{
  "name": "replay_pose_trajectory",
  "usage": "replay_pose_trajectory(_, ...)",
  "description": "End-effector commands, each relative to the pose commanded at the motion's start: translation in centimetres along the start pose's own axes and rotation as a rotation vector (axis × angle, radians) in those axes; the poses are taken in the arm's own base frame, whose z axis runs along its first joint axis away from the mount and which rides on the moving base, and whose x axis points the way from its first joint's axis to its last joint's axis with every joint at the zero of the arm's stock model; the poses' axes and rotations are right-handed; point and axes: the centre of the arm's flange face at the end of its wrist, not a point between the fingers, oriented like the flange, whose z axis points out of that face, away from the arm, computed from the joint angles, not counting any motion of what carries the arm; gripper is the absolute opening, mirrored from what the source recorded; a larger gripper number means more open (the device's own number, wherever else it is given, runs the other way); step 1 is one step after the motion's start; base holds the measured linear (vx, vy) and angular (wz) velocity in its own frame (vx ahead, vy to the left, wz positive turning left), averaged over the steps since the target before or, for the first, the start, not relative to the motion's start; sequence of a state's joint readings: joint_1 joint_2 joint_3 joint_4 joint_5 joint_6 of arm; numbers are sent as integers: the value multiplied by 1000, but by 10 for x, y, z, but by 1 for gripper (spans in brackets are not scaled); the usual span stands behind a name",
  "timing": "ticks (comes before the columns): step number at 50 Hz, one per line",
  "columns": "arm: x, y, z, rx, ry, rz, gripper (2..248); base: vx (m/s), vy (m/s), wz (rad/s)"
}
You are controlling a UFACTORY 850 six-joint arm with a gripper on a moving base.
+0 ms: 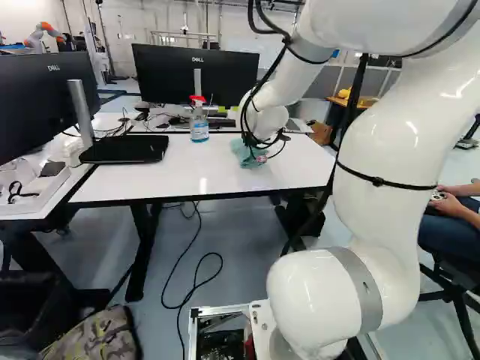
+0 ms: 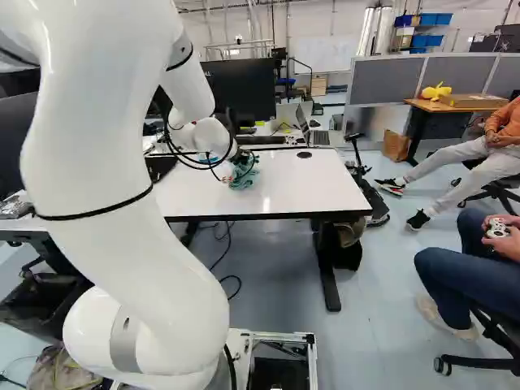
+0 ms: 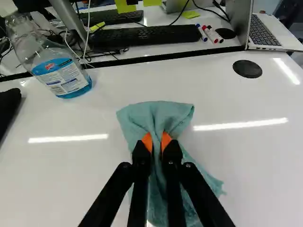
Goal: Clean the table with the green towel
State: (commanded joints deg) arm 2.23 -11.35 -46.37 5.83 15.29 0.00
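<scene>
Item one: green towel (image 3: 137, 118), soft cloth with a matt nap, gathered into a pinched ridge, loose folds fanning ahead and a ragged edge trailing to one side. Location: right of centre in the left base view, near the middle of the right base view, apparently laid on the surface (image 1: 150, 180).

Item two: my jaws, clamped on that towel, orange pads (image 3: 147, 141) pressing the ridge from two sides.

Item three: the surface itself, smooth, glossy white, dark-edged, throwing back streaks of light.

Item four: spray bottle (image 1: 199, 125), clear plastic, blue label, red head, upright, upper left of centre in the left base view.

Item five: black disc (image 3: 247, 69), flat and round, set in the surface beyond the towel.

Step in hand, as I judge it: wiping, cloth gripped. Next move: I should keep light downward pressure and sweep across the open white, stopping short of the bottle, which could tip if brushed.
</scene>
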Motion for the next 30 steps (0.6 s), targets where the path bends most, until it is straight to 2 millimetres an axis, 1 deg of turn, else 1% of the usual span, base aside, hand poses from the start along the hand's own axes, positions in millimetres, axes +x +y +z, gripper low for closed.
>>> replay_pose_trajectory(12,-12,1,7,-2,-27,-1,41,0,0,0)
replay_pose_trajectory(21,-18,1,16,-4,-47,-2,41,0,0,0)
replay_pose_trajectory(26,-22,1,21,-6,-58,-2,41,0,0,0)
replay_pose_trajectory(30,-22,1,21,-6,-58,-2,41,0,0,0)
